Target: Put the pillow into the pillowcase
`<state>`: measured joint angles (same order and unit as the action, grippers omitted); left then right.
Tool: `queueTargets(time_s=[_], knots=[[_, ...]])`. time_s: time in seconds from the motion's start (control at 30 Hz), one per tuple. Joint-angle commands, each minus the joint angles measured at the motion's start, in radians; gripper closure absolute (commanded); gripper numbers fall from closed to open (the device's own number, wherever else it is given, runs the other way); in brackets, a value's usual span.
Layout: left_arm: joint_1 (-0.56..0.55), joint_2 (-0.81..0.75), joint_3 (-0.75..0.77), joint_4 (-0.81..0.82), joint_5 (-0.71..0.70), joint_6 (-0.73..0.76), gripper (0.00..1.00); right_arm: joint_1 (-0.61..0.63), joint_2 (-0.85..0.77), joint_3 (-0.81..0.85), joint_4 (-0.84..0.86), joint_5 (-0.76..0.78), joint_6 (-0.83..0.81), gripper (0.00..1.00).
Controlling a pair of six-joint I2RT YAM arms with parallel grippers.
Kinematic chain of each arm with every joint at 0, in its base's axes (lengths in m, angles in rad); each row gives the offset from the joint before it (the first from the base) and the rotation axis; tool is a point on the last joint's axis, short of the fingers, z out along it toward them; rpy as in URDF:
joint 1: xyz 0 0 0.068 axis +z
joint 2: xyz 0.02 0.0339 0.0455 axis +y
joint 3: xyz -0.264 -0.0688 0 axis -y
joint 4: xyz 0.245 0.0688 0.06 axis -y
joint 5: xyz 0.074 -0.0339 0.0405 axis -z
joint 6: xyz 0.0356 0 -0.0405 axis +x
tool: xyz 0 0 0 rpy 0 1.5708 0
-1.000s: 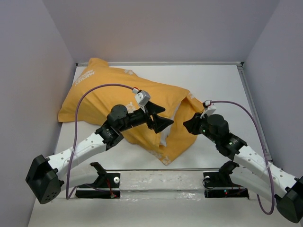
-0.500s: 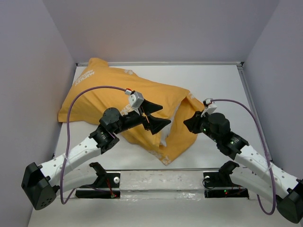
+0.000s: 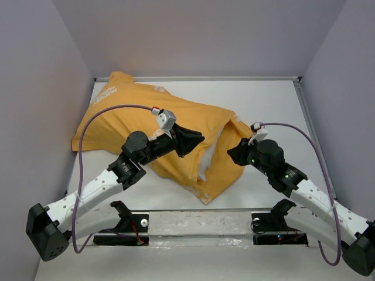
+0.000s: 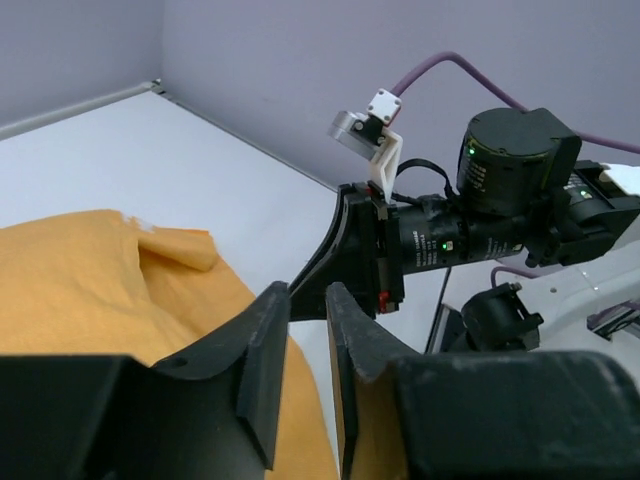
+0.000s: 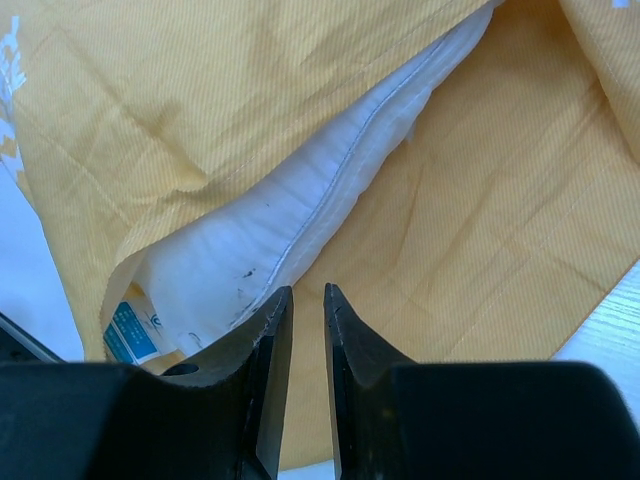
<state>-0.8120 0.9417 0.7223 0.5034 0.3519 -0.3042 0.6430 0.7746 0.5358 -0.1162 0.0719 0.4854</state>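
The orange-yellow pillowcase point(image 3: 129, 117) lies across the left and middle of the table with its mouth toward the right arm. The white pillow point(image 3: 206, 161) sits inside it. Only the pillow's edge point(image 5: 300, 210) and its blue-and-white tag point(image 5: 130, 330) show at the mouth. My left gripper point(image 3: 198, 140) is above the upper lip of the mouth. Its jaws point(image 4: 308, 295) are drawn close, with nothing between them. My right gripper point(image 3: 231, 153) is above the lower flap. Its jaws point(image 5: 306, 292) stand narrow above the orange fabric point(image 5: 480, 220), just beside the pillow's seam.
Grey walls close the table on three sides. A metal rail point(image 3: 199, 213) with both arm bases runs along the near edge. Bare white tabletop point(image 3: 275, 105) lies to the right of the pillowcase. The right arm's wrist point(image 4: 500, 200) fills the left wrist view ahead of the fingers.
My left gripper's jaws have come together from wide open, over the upper lip of the pillowcase mouth. The left arm's elbow has swung slightly left. The right arm has stayed still.
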Motion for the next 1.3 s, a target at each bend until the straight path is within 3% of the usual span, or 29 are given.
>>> queueTargets(time_s=[0.0, 0.27, 0.53, 0.6, 0.67, 0.77, 0.8, 0.9, 0.93, 0.97, 1.0, 1.1, 1.23, 1.27], knots=[[-0.004, -0.086, 0.023, -0.016, -0.089, 0.028, 0.68, 0.0, 0.003, 0.046, 0.009, 0.022, -0.028, 0.75], [-0.006, -0.208, 0.016, -0.028, -0.269, -0.041, 0.66, 0.0, 0.028, 0.064, 0.029, 0.012, -0.044, 0.75], [-0.004, -0.261, 0.025, -0.153, -0.341, 0.04, 0.72, 0.0, 0.055, 0.081, 0.059, 0.029, -0.059, 0.75], [-0.004, -0.235, -0.015, -0.137, -0.343, 0.022, 0.59, 0.0, 0.072, 0.082, 0.072, 0.039, -0.054, 0.72], [-0.004, -0.213, -0.052, -0.091, -0.326, -0.01, 0.4, 0.0, 0.11, 0.082, 0.087, 0.04, -0.048, 0.7], [-0.004, -0.196, -0.124, 0.041, -0.294, -0.062, 0.43, 0.0, 0.149, 0.076, 0.145, 0.016, -0.031, 0.69], [-0.004, -0.189, -0.135, 0.069, -0.3, -0.072, 0.51, 0.0, 0.161, 0.073, 0.154, 0.009, -0.028, 0.69], [-0.004, -0.156, -0.15, 0.145, -0.261, -0.067, 0.57, 0.0, 0.183, 0.069, 0.174, -0.001, -0.024, 0.69], [-0.004, -0.143, -0.149, 0.152, -0.252, -0.047, 0.55, 0.0, 0.178, 0.067, 0.181, -0.003, -0.027, 0.69], [-0.012, -0.109, -0.15, 0.146, -0.269, -0.005, 0.36, 0.0, 0.176, 0.064, 0.181, -0.003, -0.031, 0.69], [-0.016, -0.086, -0.15, 0.126, -0.286, 0.02, 0.25, 0.0, 0.175, 0.061, 0.181, 0.0, -0.034, 0.69], [-0.067, 0.041, -0.141, 0.093, -0.394, 0.112, 0.01, 0.0, 0.157, 0.049, 0.178, 0.011, -0.039, 0.69], [-0.156, 0.112, -0.085, 0.049, -0.539, 0.171, 0.01, -0.009, 0.144, 0.05, 0.133, 0.034, -0.042, 0.69], [-0.167, 0.15, -0.064, 0.023, -0.565, 0.175, 0.09, -0.009, 0.14, 0.053, 0.122, 0.043, -0.044, 0.69]])
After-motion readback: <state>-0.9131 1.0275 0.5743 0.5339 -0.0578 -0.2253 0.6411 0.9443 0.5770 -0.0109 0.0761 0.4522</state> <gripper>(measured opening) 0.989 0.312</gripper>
